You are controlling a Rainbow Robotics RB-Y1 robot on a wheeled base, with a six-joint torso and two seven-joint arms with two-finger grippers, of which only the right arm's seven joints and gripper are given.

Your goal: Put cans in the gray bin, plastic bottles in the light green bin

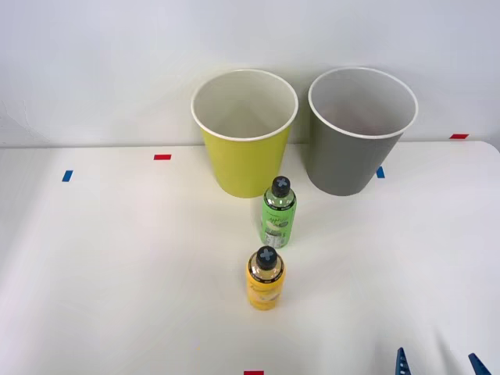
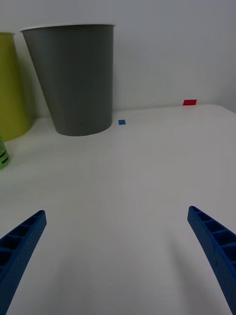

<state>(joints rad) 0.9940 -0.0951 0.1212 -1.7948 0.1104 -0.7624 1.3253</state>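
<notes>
With its blue fingers spread wide and nothing between them, the right hand (image 1: 437, 362) sits at the lower right edge of the front view, low over bare worktop (image 1: 117, 273). Nearest target: yellow bottle (image 1: 266, 280), centre frame, upright. Green bottle (image 1: 278, 212) stands just behind it, upright, close in front of the light green bin (image 1: 244, 133). Gray bin (image 1: 361, 129) is upper right, beside the lime one; both look empty. Bottles likely light, smooth, a bit squashy and tippy; I'd grip mid-body on the label, not the black cap. Label print too small to read. No cans seen.
</notes>
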